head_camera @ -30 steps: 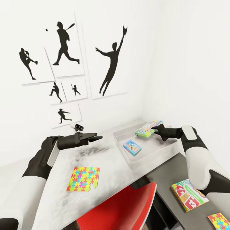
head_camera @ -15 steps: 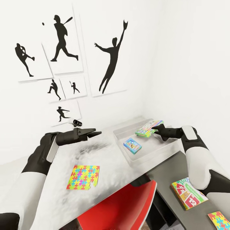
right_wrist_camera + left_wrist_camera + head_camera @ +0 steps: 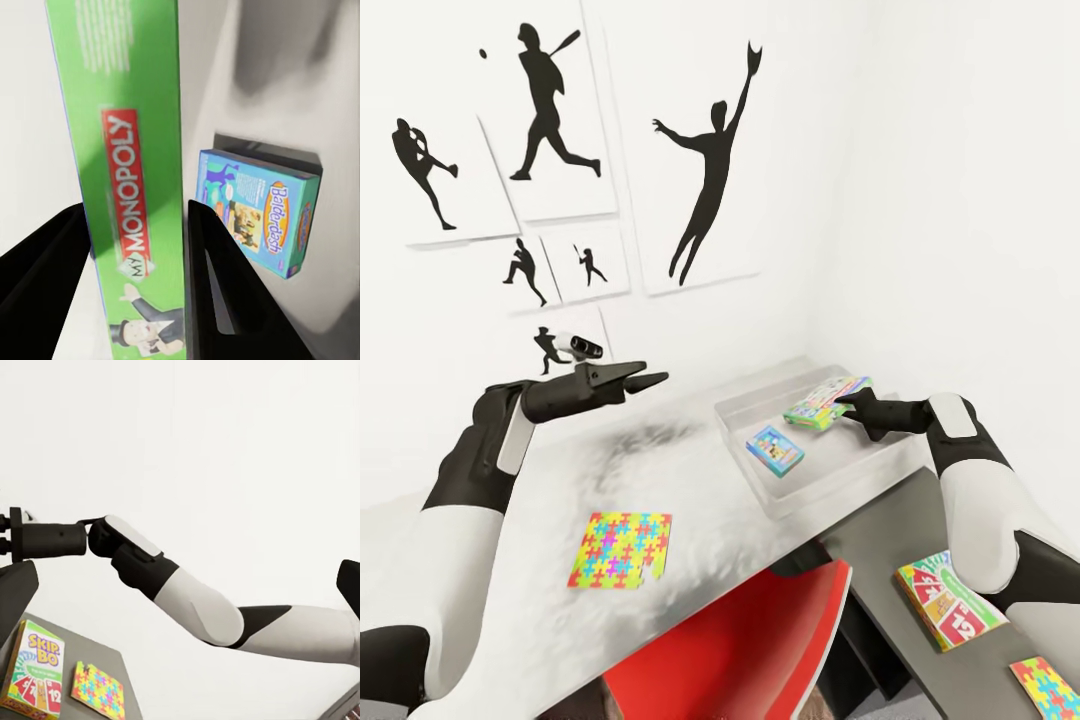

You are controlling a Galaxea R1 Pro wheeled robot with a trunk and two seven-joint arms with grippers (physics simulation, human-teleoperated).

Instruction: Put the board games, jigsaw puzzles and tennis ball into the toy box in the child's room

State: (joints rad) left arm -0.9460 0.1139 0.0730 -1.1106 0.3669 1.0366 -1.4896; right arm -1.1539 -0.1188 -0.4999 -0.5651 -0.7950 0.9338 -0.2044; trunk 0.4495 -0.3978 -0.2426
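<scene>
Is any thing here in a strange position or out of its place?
Yes. The Monopoly box hangs tilted over the toy box, gripped by the right tool, not lying flat like the blue Balderdash box.

White walls meet at a corner behind the desk. Left wall carries six white panels (image 3: pixel 700 170) with black silhouettes — baseball players pitching, batting, leaping. A red chair (image 3: pixel 750 650) with white edging stands tucked against the desk front. Lighting bright, even — soft shadows.
</scene>
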